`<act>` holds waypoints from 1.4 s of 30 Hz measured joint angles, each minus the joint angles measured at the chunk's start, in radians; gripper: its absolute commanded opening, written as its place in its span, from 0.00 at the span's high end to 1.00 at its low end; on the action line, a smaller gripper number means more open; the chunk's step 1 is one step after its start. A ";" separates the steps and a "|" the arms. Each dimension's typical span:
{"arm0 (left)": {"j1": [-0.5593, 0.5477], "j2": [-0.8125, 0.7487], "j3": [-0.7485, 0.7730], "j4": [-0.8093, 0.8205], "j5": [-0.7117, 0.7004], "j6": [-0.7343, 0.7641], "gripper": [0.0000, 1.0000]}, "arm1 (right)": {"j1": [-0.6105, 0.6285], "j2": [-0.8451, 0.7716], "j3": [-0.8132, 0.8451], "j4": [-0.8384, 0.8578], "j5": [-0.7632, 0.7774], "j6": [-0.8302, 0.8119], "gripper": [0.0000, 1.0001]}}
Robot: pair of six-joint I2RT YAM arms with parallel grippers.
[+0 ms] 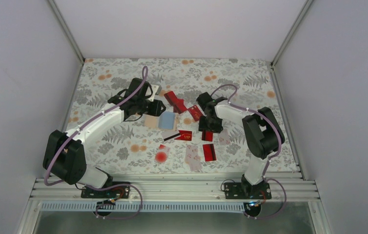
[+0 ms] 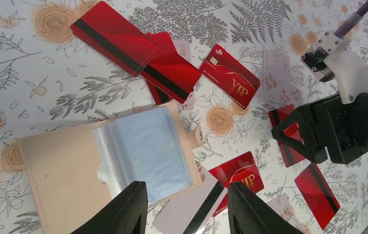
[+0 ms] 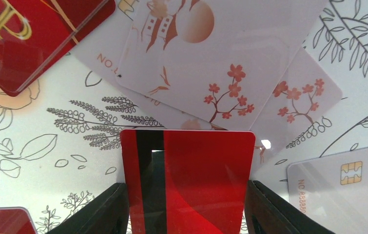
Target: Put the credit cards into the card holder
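Note:
The card holder [image 1: 151,122] lies open on the table, tan with a light blue lining, and fills the lower left of the left wrist view [image 2: 60,175]. My left gripper [image 1: 157,108] is open and empty well above the table. A white card with a black stripe [image 2: 196,209] lies under the holder's edge. My right gripper [image 1: 209,127] is closing on the long edges of a red card with a black stripe [image 3: 196,185], low over the table. Other red cards [image 1: 174,101] [image 1: 209,152] and pale pinkish-white cards [image 3: 221,53] lie scattered around.
A pale card with a round red print lies on the floral cloth near the front. The right gripper [image 2: 328,131] shows in the left wrist view, close to the right of the holder. White walls enclose the table on three sides.

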 measured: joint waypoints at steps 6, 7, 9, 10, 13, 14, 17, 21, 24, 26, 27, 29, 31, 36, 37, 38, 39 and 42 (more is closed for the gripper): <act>0.000 0.000 0.000 0.000 -0.001 0.000 0.57 | 0.001 -0.002 0.022 -0.013 -0.002 -0.002 0.44; 0.000 0.000 0.000 0.000 0.000 0.000 0.57 | 0.002 -0.002 0.025 -0.017 -0.002 -0.002 0.44; 0.000 0.000 0.000 0.000 0.001 0.000 0.57 | 0.002 -0.003 0.028 -0.019 -0.002 -0.002 0.44; 0.000 0.000 0.000 0.001 0.003 0.001 0.57 | 0.002 -0.004 0.030 -0.019 -0.002 -0.002 0.44; 0.000 0.000 0.000 0.001 0.012 0.002 0.57 | 0.002 -0.005 0.034 -0.025 -0.002 -0.002 0.44; 0.000 0.000 0.000 0.001 0.014 0.003 0.57 | 0.002 -0.005 0.035 -0.027 -0.001 -0.003 0.44; 0.000 0.000 0.000 0.002 0.020 0.003 0.57 | 0.002 -0.005 0.039 -0.032 0.001 -0.003 0.44; 0.000 0.000 0.000 0.006 0.027 0.003 0.57 | 0.002 -0.005 0.045 -0.045 0.005 -0.003 0.43; 0.000 0.000 0.000 0.008 0.034 0.003 0.57 | 0.002 -0.005 0.059 -0.068 0.016 -0.003 0.43; 0.000 0.000 0.000 0.008 0.038 0.003 0.57 | 0.002 -0.005 0.070 -0.081 0.019 -0.003 0.43; 0.000 0.000 0.000 0.008 0.041 0.003 0.57 | 0.002 -0.005 0.076 -0.088 0.021 -0.003 0.43; -0.001 0.000 0.000 0.008 0.046 0.003 0.57 | 0.002 -0.007 0.089 -0.098 0.021 -0.003 0.42; -0.002 0.000 0.001 0.008 0.050 0.003 0.57 | 0.002 -0.011 0.099 -0.103 0.023 -0.003 0.38; -0.002 0.000 0.008 0.006 0.052 0.003 0.57 | 0.002 -0.012 0.129 -0.103 0.020 -0.035 0.10; -0.002 0.000 0.011 0.006 0.053 0.003 0.57 | 0.002 -0.012 0.138 -0.101 0.018 -0.042 0.04; -0.002 0.000 0.017 0.006 0.053 0.003 0.57 | 0.002 -0.012 0.152 -0.095 0.018 -0.072 0.01; -0.002 0.000 0.021 0.006 0.052 0.003 0.57 | 0.002 -0.012 0.168 -0.085 0.019 -0.098 0.01; -0.002 0.000 0.032 0.005 0.052 0.003 0.57 | 0.002 0.004 0.235 -0.053 0.019 -0.198 0.01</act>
